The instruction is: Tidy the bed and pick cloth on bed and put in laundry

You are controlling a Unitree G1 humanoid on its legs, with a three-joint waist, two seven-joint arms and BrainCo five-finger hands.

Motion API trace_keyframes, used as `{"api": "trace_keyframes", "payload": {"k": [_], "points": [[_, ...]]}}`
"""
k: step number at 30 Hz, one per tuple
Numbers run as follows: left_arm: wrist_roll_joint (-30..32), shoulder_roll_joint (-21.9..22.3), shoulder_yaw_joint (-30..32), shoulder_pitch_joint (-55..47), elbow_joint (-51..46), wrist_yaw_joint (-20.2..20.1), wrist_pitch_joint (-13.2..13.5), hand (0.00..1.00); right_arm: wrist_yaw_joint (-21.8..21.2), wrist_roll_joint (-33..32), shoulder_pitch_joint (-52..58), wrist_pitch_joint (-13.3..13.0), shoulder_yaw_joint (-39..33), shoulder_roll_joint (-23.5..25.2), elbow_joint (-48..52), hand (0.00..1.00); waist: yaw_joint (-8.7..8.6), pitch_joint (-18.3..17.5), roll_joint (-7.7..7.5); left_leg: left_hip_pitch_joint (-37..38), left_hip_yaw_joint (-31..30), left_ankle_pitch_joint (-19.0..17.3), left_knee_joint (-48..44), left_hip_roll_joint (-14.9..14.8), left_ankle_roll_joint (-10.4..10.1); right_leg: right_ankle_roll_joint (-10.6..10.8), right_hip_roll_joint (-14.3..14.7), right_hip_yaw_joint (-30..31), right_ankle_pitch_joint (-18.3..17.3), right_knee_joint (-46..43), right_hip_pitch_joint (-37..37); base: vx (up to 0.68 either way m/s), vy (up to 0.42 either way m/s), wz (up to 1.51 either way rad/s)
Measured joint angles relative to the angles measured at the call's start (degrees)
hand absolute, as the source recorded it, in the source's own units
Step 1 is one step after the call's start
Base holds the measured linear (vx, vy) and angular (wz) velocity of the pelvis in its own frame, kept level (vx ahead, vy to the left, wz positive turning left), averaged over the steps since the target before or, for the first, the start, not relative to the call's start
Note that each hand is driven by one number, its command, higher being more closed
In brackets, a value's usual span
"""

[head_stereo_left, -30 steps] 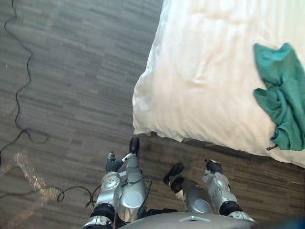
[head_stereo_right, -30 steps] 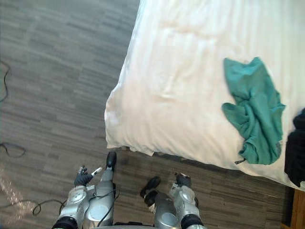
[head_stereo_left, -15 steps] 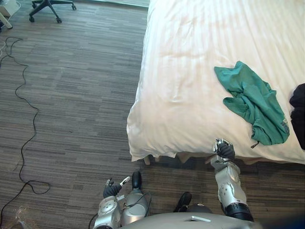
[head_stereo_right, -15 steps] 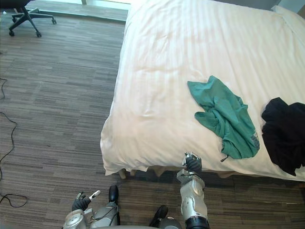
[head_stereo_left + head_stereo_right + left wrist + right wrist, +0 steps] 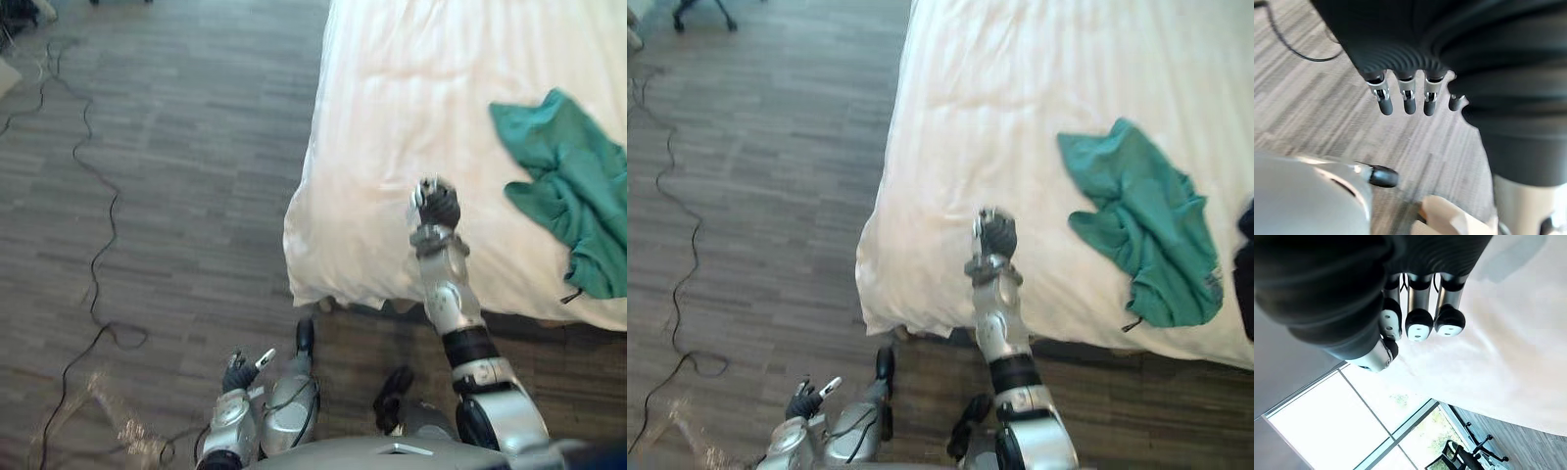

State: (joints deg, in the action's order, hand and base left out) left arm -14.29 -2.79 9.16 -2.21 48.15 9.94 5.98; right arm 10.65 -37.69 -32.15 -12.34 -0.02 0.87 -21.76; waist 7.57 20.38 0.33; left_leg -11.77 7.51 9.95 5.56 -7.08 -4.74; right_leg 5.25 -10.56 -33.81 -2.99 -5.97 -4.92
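A crumpled teal cloth [image 5: 1146,220] lies on the white bed [image 5: 1038,88], towards its right side near the foot edge. A black cloth [image 5: 1247,264] shows at the view's right edge, also on the bed. My right hand [image 5: 996,235] is raised over the bed's near left corner, well left of the teal cloth, with its fingers [image 5: 1419,323] curled and holding nothing. My left hand [image 5: 240,370] hangs low over the floor by the bed's corner, its fingers [image 5: 1408,95] relaxed and empty.
Grey striped carpet [image 5: 167,176] spreads to the left of the bed. A darker wooden strip [image 5: 1136,392] runs along the bed's foot. An office chair's base [image 5: 700,12] stands at the far left. A large window [image 5: 1376,431] shows past the right hand.
My right arm has risen from below the bed's edge to over the bed's corner. The camera has shifted, so the whole scene has moved. The left hand stays low.
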Motion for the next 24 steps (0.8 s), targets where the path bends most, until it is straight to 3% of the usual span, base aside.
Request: {"api": "trace_keyframes", "payload": {"k": [5,10,15,19,24], "points": [[-2.5,0.0,-0.1,1.6,-0.9,0.4,1.9,0.00,2.2,-0.5,-4.8,-0.7,-2.1,-1.8,-0.6,1.00,2.03,3.7,0.23,-3.9,0.3,0.7,0.0,0.6,0.5,-0.1,-2.8,0.8,-2.0,-6.0,-6.4,-0.02,0.010,0.02],[-2.6,0.1,0.0,3.0,-0.9,0.5,2.2,0.00,1.5,-0.4,-5.9,-3.8,-2.3,-1.8,-0.5,1.00,2.03,4.3,0.33,-7.8,1.7,1.1,-0.3,1.4,1.0,-0.4,-5.0,2.8,-2.9,-10.3,-13.0,0.01,0.012,-0.11],[-2.6,0.7,1.2,6.6,-1.5,0.4,2.8,0.00,0.6,-0.2,-6.2,-5.4,-2.6,-1.5,0.3,1.00,1.20,5.2,0.08,-11.6,3.1,-0.7,-4.6,2.3,1.5,-0.1,-7.7,4.4,-4.9,-15.4,-17.5,-0.03,0.006,-0.03],[-2.6,2.3,4.2,6.6,-2.0,0.4,3.1,0.00,0.0,-0.2,-5.3,-5.5,-3.9,-0.3,0.4,1.00,0.75,5.3,-0.08,-12.8,4.6,-2.8,-7.9,2.1,2.0,-0.1,-8.2,5.7,-5.1,-16.3,-18.6,-0.02,-0.006,-0.15],[-4.0,2.5,5.2,6.8,-2.3,0.4,3.1,0.00,-1.1,-0.3,-2.5,-5.7,-6.1,2.4,1.1,1.00,-1.14,5.5,-1.28,-12.9,6.8,-5.6,-11.8,1.8,2.5,0.4,-8.4,7.5,-4.6,-15.7,-18.0,0.04,0.004,-0.19]]}}
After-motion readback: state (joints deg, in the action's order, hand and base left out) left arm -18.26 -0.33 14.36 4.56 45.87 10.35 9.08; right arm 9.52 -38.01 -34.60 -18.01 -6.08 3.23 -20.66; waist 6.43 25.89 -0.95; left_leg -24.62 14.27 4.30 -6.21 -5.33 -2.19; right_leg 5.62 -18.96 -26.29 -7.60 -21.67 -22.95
